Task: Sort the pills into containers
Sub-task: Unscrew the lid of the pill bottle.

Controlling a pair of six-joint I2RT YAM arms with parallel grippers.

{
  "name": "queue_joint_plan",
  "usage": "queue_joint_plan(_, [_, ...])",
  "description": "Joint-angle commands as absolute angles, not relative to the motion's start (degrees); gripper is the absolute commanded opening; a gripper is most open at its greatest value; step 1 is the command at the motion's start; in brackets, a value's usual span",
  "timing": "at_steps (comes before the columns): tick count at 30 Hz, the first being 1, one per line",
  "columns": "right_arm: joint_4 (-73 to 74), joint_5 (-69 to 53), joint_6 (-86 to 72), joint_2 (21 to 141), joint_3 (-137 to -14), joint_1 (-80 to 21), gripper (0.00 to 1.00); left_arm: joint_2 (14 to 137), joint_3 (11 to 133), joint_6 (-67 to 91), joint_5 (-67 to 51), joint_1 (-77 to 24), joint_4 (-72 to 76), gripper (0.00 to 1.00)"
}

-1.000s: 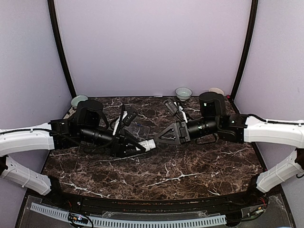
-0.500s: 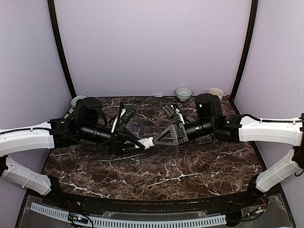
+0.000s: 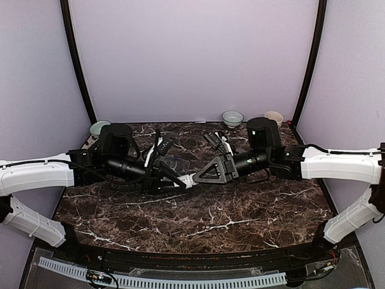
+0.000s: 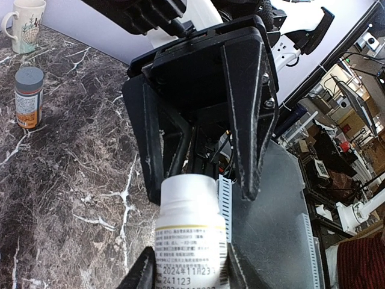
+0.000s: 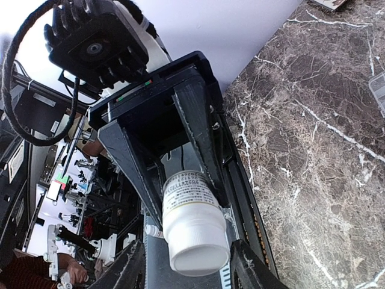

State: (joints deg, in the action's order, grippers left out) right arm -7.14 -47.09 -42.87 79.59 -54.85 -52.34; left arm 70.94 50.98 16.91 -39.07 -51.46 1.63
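The left claw (image 4: 189, 268) is pinching a white pill bottle (image 4: 191, 238) by its labelled body and holds it off the surface (image 3: 210, 223) with the neck pointing toward 3 o'clock in the overhead view. The right claw (image 5: 191, 268) faces it from the 3 o'clock side. Its two fingers are spread and sit either side of the cap (image 5: 198, 253). One finger looks close against the cap, with a gap showing at the other, so it is not clamped yet.

That is the change. A second ago the right claw was clear of the bottle, with white cap showing between the two claws. Since then it and the left claw have each shifted only slightly. The cap end is now inside the spread fingers, and the two claws meet near the middle of the surface.

For the task, this looks like the setup for opening the bottle. The left side holds it steady and the right side is placed to close on the cap and twist. No pills can be seen, so they are probably still inside and sorting has not begun.

The organizer box (image 3: 178, 164) lies on the surface just behind the claws, toward 12 o'clock and a little to 11. It is partly hidden by them, and I cannot tell what its compartments hold.
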Motion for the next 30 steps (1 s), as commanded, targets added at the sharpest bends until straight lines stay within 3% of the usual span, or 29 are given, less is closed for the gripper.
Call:
queue_joint_plan(1, [-9.9, -48.7, -43.9, 80.0, -56.9, -51.8, 0.46, 71.2, 53.4, 16.1, -41.3, -50.8, 3.4, 0.0])
queue_joint_plan(5, [-9.7, -48.8, -43.9, 80.1, -57.0, -51.8, 0.41, 71.9, 53.8, 15.9, -41.8, -50.5, 3.3, 0.0])
queue_joint_plan(18, [-5.7, -48.1, -39.7, 80.9, -58.5, -51.8, 0.04, 73.8, 55.8, 16.7, -45.1, -49.9, 3.3, 0.0])
queue_joint_plan(30, [3.2, -43.3, -23.6, 78.0, -60.8, -51.8, 0.01, 77.7, 61.2, 25.5, -55.2, -49.2, 7.1, 0.0])
